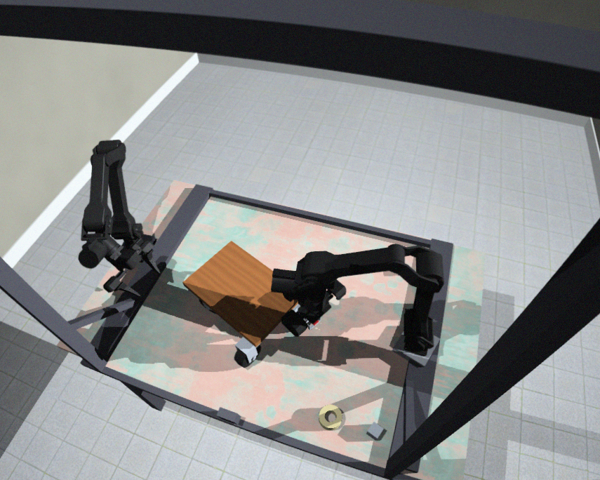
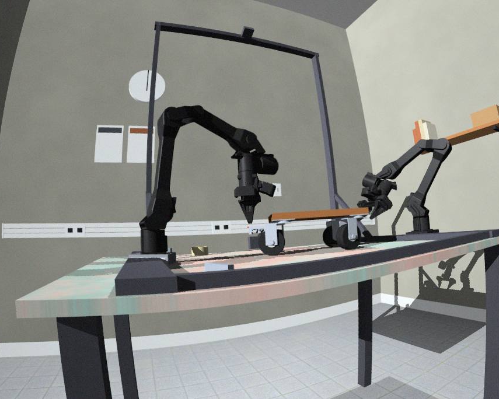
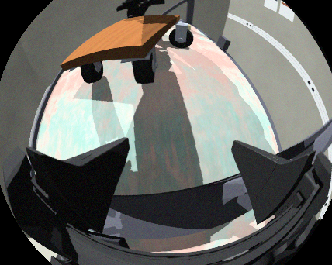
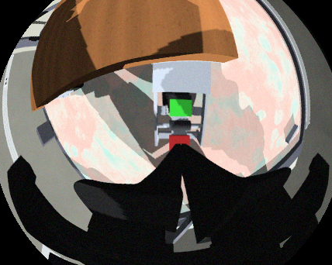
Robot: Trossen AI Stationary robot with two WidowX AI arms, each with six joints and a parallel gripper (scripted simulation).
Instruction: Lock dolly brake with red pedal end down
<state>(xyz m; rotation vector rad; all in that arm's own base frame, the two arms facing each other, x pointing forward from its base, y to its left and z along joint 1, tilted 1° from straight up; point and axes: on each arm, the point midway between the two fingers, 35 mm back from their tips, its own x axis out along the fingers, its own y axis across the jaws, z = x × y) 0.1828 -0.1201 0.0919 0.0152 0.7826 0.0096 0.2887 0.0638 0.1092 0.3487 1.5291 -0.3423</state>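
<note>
R gripper (image 1: 311,324) (image 2: 250,221) (image 4: 181,146): jaws pressed together, nothing pinched, tips over/near pedal's red end (image 1: 315,322) (image 4: 179,139); contact can't be told. Green end (image 4: 181,108) seen nearer deck. Dolly (image 1: 232,289) (image 2: 318,213) (image 3: 117,40) (image 4: 144,31) stood on wheels mid-table, long axis diag. in top view, pedal pointed toward R arm's base (image 1: 430,356) (image 2: 168,255). L gripper (image 1: 147,281) (image 2: 372,210) (image 3: 181,141): jaws spread, off dolly's far end.
</note>
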